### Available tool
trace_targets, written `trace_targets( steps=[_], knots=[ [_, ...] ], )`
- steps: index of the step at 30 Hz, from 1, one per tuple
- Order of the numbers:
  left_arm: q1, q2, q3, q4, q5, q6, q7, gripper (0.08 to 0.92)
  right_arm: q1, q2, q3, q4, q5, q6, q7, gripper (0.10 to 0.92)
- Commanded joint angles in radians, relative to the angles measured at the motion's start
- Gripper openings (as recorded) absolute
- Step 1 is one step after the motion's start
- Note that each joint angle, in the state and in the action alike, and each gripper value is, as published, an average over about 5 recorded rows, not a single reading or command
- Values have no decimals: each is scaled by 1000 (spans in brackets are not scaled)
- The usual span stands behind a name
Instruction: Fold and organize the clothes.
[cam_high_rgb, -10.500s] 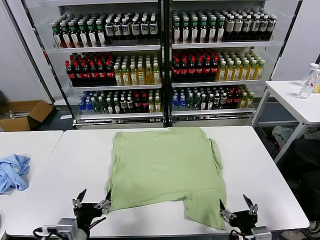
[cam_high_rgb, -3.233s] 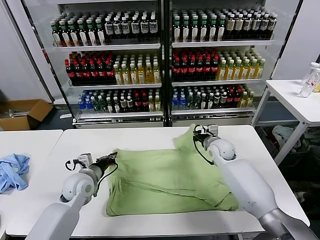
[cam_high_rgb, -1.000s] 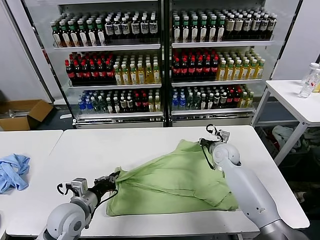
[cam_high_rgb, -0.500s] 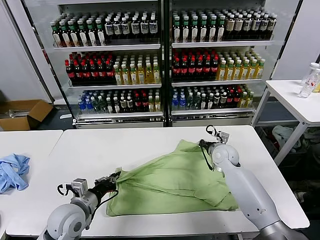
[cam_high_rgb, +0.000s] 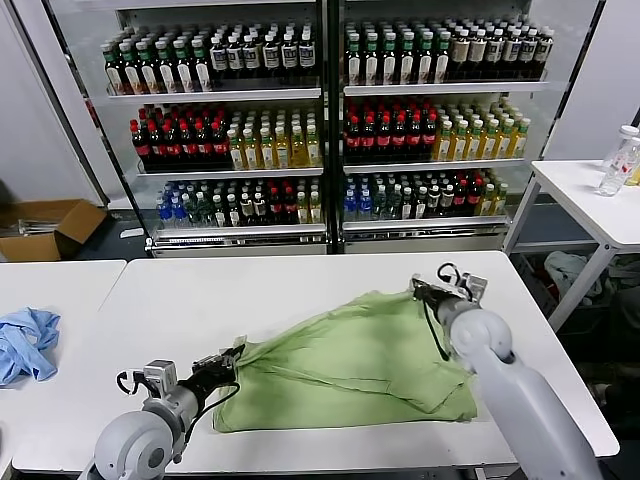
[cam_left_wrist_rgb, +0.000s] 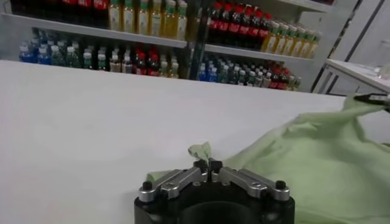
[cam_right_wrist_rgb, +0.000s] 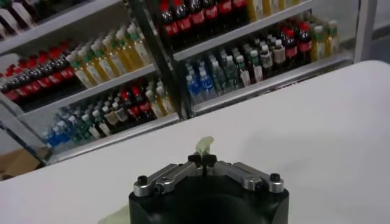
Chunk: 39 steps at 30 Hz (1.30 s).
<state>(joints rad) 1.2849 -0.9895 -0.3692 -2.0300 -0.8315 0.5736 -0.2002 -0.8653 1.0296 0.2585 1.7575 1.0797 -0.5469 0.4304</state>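
Observation:
The light green shirt (cam_high_rgb: 350, 360) lies partly folded on the white table (cam_high_rgb: 200, 300). My left gripper (cam_high_rgb: 234, 354) is shut on the shirt's left edge near the table's front; a pinch of green cloth (cam_left_wrist_rgb: 200, 150) sticks out between its jaws (cam_left_wrist_rgb: 208, 164). My right gripper (cam_high_rgb: 417, 288) is shut on the shirt's far right corner, held a little above the table; a green tip (cam_right_wrist_rgb: 204, 145) shows above its closed jaws (cam_right_wrist_rgb: 202, 159). The cloth stretches between the two grippers.
A light blue cloth (cam_high_rgb: 25, 342) lies on the neighbouring table at the left. Shelves of bottles (cam_high_rgb: 320, 130) stand behind the table. A second white table (cam_high_rgb: 590, 200) with a bottle stands at the right. A cardboard box (cam_high_rgb: 45, 230) sits on the floor far left.
My right gripper has carried the shirt's far corner to the right and slightly nearer, pulling the cloth taut. My left gripper has held its edge almost in place.

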Motion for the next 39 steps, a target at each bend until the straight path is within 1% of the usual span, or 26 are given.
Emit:
trace_targets(
  steps=[1, 7, 13, 15, 17, 19, 21, 26, 29, 31, 33, 36, 39],
  knots=[
    [3, 0, 1, -6, -1, 0, 0, 86, -294, -59, 169, 277, -11, 5, -11, 106],
    [14, 0, 6, -18, -1, 0, 2, 86, -500, -47, 312, 378, -84, 18, -46, 106],
    [14, -4, 14, -8, 22, 2, 9, 86, -610, -8, 348, 385, -189, 10, -60, 108],
    [11, -6, 18, -3, 48, 2, 17, 92, -614, 1, 341, 378, -221, -14, -63, 126],
    [8, -11, 21, -3, 79, -1, 24, 121, -614, 7, 331, 377, -257, -32, -74, 171],
    [10, -19, 22, -11, 107, -11, 21, 175, -619, 15, 322, 385, -299, -30, -90, 221],
    [23, -30, 17, -32, 133, -34, 1, 227, -626, 21, 317, 397, -326, -26, -99, 282],
    [80, -68, 5, -75, 233, -105, -91, 374, -658, 28, 324, 423, -372, -9, -122, 429],
    [88, -106, 21, -39, 286, -116, -139, 461, -673, 36, 328, 433, -382, -6, -125, 516],
    [81, -135, 33, 2, 319, -116, -152, 522, -680, 43, 328, 437, -386, -6, -124, 568],
    [73, -166, 40, 41, 339, -111, -157, 574, -687, 48, 328, 441, -390, -5, -125, 629],
    [73, -201, 50, 65, 349, -91, -153, 660, -696, 49, 330, 445, -394, -5, -126, 715],
    [83, -218, 62, 77, 364, -61, -146, 746, -703, 46, 338, 449, -393, -4, -127, 788]
  ],
)
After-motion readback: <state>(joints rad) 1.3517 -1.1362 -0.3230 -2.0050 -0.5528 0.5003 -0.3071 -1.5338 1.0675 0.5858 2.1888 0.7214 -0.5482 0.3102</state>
